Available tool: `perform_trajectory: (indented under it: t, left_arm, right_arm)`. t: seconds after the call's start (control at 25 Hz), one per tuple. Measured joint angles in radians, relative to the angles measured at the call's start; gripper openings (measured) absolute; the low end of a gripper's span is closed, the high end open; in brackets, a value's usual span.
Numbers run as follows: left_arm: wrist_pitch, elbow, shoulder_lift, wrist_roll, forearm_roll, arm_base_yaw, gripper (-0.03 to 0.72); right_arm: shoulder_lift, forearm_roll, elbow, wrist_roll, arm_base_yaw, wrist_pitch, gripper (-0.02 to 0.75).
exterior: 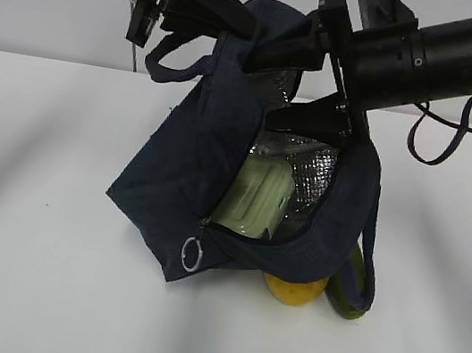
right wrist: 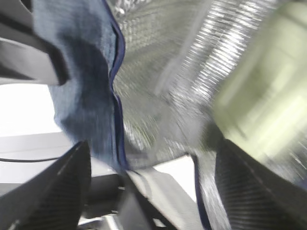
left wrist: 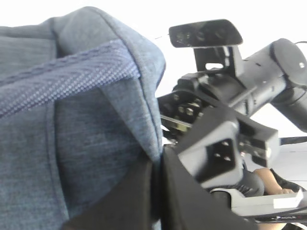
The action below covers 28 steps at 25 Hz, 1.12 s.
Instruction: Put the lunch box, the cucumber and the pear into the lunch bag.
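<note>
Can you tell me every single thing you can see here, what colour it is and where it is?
lunch bag: one, dark navy with silver lining, lifted off the table at its top, mouth open toward the camera
lunch box: one, pale green lid, inside the open bag
pear: one, yellow, on the table under the bag's front edge
cucumber: one, dark green, on the table beside the pear, partly behind a bag handle
ring pull: one, silver, at the bag's lower front corner
table: one, white, under everything
left gripper: one, black, jaws shut on the bag's top edge
right gripper: one, black, jaws spread apart at the bag's mouth, holding nothing that I can see
</note>
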Motion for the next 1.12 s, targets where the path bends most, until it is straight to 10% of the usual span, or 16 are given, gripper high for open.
perform_trajectory:
  t: [0.32, 0.84, 1.12]
  left_arm:
    - [-0.009, 0.0, 0.004, -0.006, 0.176, 0.022, 0.006]
    - [-0.058, 0.0, 0.007, -0.116, 0.489, 0.022, 0.006]
    - [-0.061, -0.001, 0.032, -0.181, 0.599, 0.022, 0.005]
  right_arm:
    - [0.0, -0.226, -0.073, 0.015, -0.045, 0.064, 0.594]
    - [0.0, -0.907, -0.171, 0.353, -0.049, 0.088, 0.591]
    - [0.051, -0.969, -0.172, 0.376, -0.049, 0.088, 0.59]
